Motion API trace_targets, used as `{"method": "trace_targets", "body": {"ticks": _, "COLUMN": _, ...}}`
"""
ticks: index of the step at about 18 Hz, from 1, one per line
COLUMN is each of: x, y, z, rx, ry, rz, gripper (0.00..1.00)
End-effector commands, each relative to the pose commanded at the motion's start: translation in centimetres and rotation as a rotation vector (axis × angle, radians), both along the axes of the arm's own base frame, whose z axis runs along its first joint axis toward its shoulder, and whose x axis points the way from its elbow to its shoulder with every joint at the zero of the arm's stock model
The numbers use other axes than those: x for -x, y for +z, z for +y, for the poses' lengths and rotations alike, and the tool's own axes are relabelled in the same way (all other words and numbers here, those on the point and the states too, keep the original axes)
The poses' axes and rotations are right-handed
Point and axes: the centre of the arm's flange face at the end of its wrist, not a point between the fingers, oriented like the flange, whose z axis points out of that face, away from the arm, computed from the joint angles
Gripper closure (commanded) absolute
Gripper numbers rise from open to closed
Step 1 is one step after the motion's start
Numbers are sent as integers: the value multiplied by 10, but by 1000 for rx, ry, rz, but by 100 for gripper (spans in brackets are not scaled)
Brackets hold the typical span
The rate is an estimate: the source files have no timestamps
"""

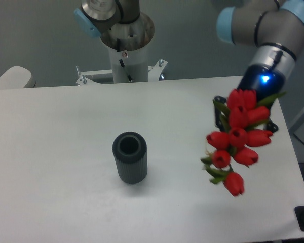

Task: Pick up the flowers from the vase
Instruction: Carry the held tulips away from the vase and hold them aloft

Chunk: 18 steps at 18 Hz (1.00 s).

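The hand (263, 119) grips the flowers (236, 139) and holds them in the air over the right side of the white worktop (66, 152), buds hanging downward. The vase (129, 157) stands upright, well apart to the left.

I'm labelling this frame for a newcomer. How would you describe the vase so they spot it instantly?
Look at the white table. The vase stands alone left of centre: a short, dark grey, ribbed cylinder with an empty round mouth, well apart from the red flowers.
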Motion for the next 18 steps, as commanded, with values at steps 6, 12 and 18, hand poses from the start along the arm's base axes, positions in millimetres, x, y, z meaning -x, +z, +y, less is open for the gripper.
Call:
{"method": "trace_targets", "body": {"ticks": 6, "x": 14, "y": -19, "z": 5, "rx": 64, "ry": -11, "rz": 83, "gripper": 73}}
{"method": "trace_targets", "body": {"ticks": 12, "x": 13, "y": -22, "z": 16, "rx": 96, "ry": -27, "rz": 125, "gripper": 73}}
{"method": "trace_targets", "body": {"ticks": 18, "x": 2, "y": -21, "z": 34, "rx": 161, "ry": -43, "rz": 180, "gripper": 73}}
